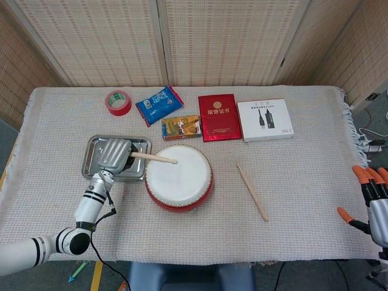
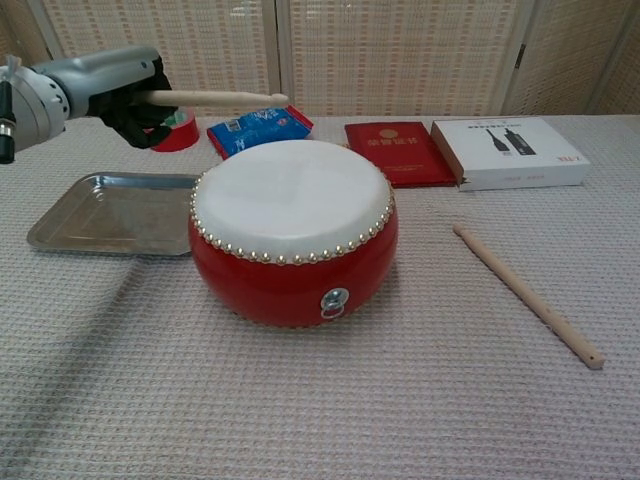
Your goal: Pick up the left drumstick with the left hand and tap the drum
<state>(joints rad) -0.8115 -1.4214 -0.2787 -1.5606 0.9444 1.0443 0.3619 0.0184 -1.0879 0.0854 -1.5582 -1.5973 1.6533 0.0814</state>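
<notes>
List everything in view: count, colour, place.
drum: 1, red with white skin, table centre
held drumstick: 1, pale wood, raised above the drum
loose drumstick: 1, pale wood, right of drum
metal tray: 1, silver, left of drum
tape roll: 1, red, far left
snack packet: 1, blue, beside the tape
small colourful pack: 1, behind drum
red booklet: 1, behind drum
white box: 1, right of booklet
left hand: grey, holds the drumstick
right hand: orange fingertips, right edge
</notes>
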